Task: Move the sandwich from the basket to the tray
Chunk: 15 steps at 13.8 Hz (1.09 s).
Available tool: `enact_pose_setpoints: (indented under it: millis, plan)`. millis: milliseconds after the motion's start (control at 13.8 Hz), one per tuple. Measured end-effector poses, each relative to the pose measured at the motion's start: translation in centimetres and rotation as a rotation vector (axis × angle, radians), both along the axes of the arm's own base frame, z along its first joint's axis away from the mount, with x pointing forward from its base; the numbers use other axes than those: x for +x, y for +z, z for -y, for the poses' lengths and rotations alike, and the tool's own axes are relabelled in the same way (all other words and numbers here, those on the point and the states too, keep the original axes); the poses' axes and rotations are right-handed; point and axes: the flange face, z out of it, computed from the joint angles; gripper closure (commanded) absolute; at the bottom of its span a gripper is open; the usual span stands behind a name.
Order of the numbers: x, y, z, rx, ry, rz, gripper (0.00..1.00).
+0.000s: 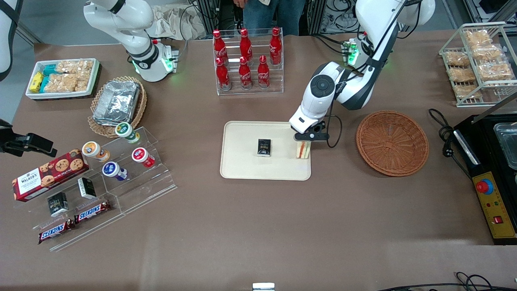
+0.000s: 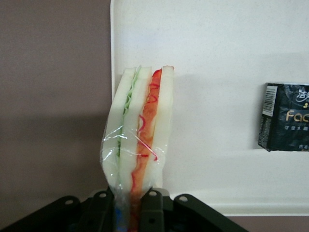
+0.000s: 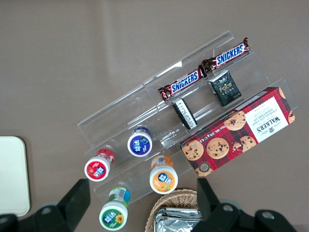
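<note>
The left gripper (image 1: 303, 142) is shut on the wrapped sandwich (image 1: 303, 150), a white bread wedge with red-orange and green filling. It holds the wedge over the cream-white tray (image 1: 242, 161), at the tray's edge nearest the basket. In the left wrist view the sandwich (image 2: 140, 130) stands cut edge up between the black fingers (image 2: 152, 208), with the tray (image 2: 217, 72) beneath and the small black box (image 2: 285, 117) beside it. The round reddish-brown basket (image 1: 392, 142) is empty, toward the working arm's end of the table.
A small black box (image 1: 264, 147) lies mid-tray. A rack of red cola bottles (image 1: 246, 60) stands farther from the front camera. A clear stepped stand (image 1: 121, 169) with cups and bars, a foil-container basket (image 1: 117, 105) and a snack bin (image 1: 62, 79) lie toward the parked arm's end. A black appliance (image 1: 490, 173) sits past the basket.
</note>
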Motion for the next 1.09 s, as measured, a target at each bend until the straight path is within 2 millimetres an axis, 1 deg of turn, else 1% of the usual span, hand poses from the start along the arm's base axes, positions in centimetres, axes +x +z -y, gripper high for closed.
enact_pose_setpoints:
  millis: [145, 218, 290, 435, 508, 1089]
  plan:
    - [0.02, -0.32, 0.02, 0.001, 0.001, -0.002, 0.93]
    - [0.05, -0.40, 0.05, 0.000, 0.001, -0.003, 0.79]
    - [0.09, -0.42, 0.08, 0.000, 0.001, -0.002, 0.62]
    - [0.16, -0.40, 0.13, -0.001, 0.001, -0.001, 0.09]
    - [0.19, -0.38, 0.15, -0.002, 0.001, -0.001, 0.00]
    - [0.29, -0.44, 0.22, -0.002, 0.002, -0.001, 0.00]
